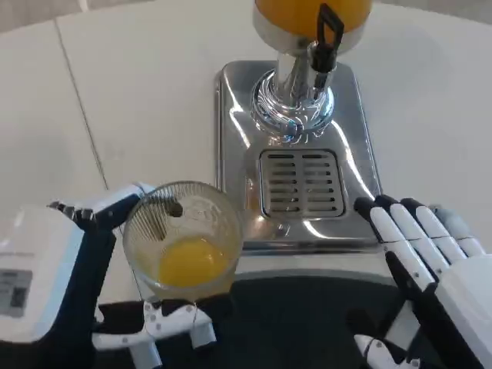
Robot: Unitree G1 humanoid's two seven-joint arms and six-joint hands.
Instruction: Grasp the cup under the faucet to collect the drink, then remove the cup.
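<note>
A clear plastic cup (184, 238) with a little orange drink in its bottom is held by my left hand (84, 277), fingers wrapped round its sides. The cup is lifted at the table's near edge, left of the dispenser's steel base (231, 100). The black faucet lever (329, 34) and the orange drink tank (307, 11) stand at the top, above the slotted drip grate (301, 183). My right hand (430, 269) hovers at the lower right beside the base, fingers stretched out and holding nothing.
The white table (138, 92) spreads to the left and behind the dispenser, with a seam running down its left side. The table's near edge curves just below the steel base; dark floor lies under it.
</note>
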